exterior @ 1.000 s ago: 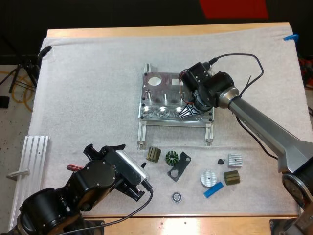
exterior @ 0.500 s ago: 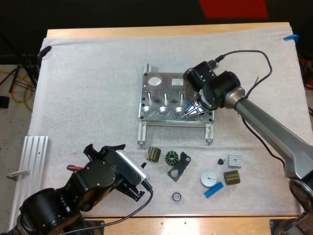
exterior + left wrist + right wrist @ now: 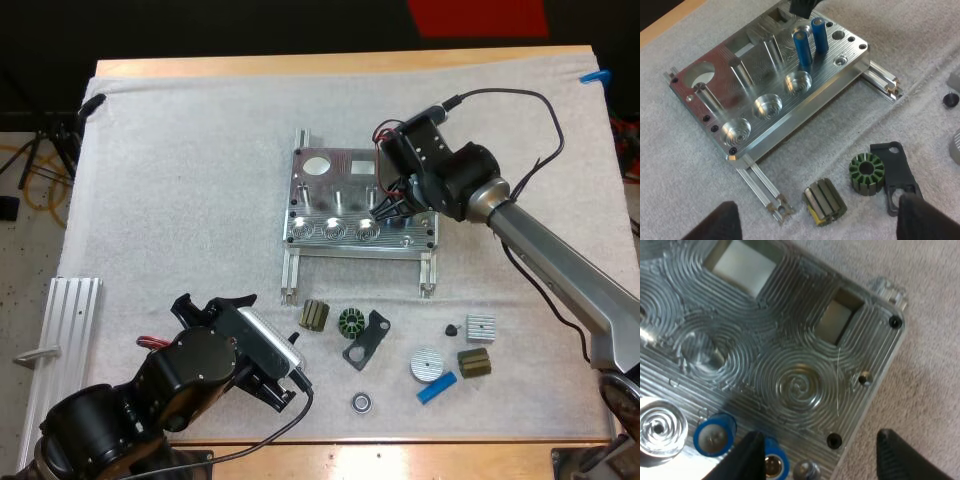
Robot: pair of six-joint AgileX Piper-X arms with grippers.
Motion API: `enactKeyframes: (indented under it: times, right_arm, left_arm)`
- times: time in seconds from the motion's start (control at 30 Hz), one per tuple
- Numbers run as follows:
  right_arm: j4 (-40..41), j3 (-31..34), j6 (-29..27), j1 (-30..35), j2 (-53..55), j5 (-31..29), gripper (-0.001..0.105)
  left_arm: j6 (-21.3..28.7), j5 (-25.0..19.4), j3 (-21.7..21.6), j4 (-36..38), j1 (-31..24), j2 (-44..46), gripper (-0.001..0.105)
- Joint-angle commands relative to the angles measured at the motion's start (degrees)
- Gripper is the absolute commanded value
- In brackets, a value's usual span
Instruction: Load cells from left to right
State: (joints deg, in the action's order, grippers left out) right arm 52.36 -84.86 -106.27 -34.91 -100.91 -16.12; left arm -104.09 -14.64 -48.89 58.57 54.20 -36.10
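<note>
Blue cells (image 3: 802, 46): left wrist view, two upright in the pockets of the fixture (image 3: 785, 127) farthest from my left gripper (image 3: 820, 220), which gapes wide, empty | right wrist view, right gripper (image 3: 822, 442) open, holding nothing, one cell close beside it | high view, right gripper above fixture's end; I judge: rise straight, don't tip cells.

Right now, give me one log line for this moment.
right gripper: open, over fixture right end | blue cells: two standing in fixture | round pockets: three empty | left gripper: open, near loose parts
</note>
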Motion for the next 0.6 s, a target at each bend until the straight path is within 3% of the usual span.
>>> enactKeyframes:
  times: [0.0, 0.27, 0.47, 0.57]
  right_arm:
    - [-0.2, -0.3, 1.27, 0.13, 0.8, -0.39, 0.049]
    - [0.88, -0.3, 6.26, -0.02, 9.02, 0.05, 0.049]
    - [6.81, -0.3, 7.5, -0.01, 17.81, 1.94, 0.049]
    - [10.65, -0.3, 7.5, -0.01, 22.24, 2.73, 0.049]
  left_arm:
    - [0.34, -1.22, -0.02, -0.69, 0.29, 0.31, 0.064]
    - [4.16, -1.22, -0.02, -0.69, 0.29, 0.31, 0.064]
    - [5.17, -0.99, -0.02, -2.95, 0.29, 0.31, 0.064]
    - [5.17, 1.3, -0.02, -4.75, 0.29, 0.31, 0.064]
